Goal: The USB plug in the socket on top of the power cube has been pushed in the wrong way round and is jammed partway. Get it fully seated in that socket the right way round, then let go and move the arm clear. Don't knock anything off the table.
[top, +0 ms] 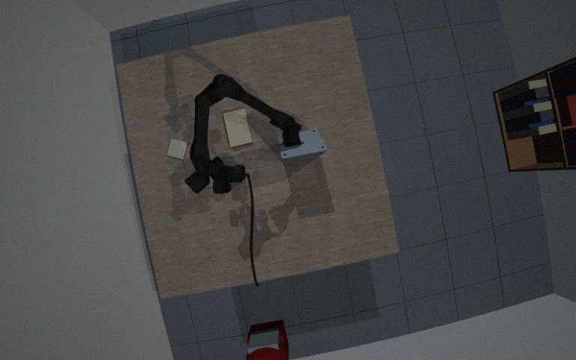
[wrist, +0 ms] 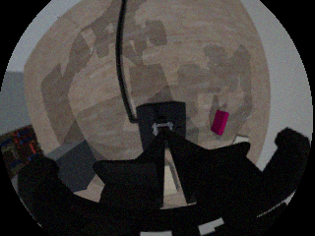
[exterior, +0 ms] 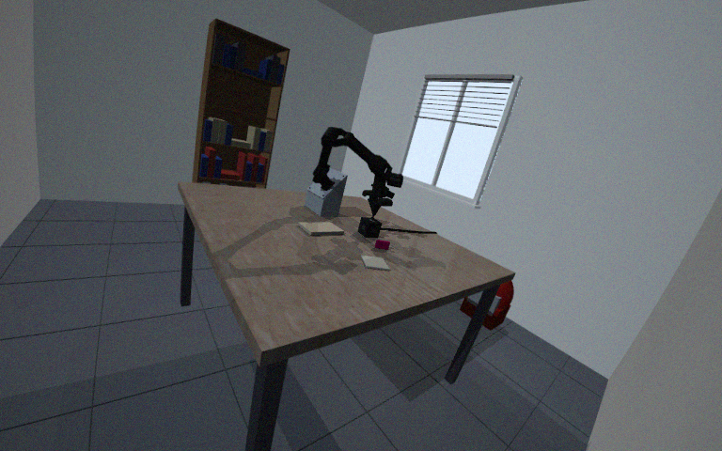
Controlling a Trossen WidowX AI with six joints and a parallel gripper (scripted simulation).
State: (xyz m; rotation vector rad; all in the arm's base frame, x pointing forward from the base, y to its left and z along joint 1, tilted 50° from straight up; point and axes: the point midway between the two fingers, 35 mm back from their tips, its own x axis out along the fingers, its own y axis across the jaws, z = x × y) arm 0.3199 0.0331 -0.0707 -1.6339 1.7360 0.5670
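Note:
The black power cube stands on the table with a black cable running from its side. My gripper points down at the cube's top, its fingertips together there, shut on the USB plug. The plug is almost wholly hidden by the fingertips. A small light grey outline shows on the cube's top right at the fingertips, around the socket's place. How deep the plug sits and which way round it is cannot be seen. In the top view the arm covers the socket.
A magenta block lies close beside the cube. A small pale slab lies beyond it. A larger cream slab lies nearer the arm's base. The arm stands on a blue-grey sloped box.

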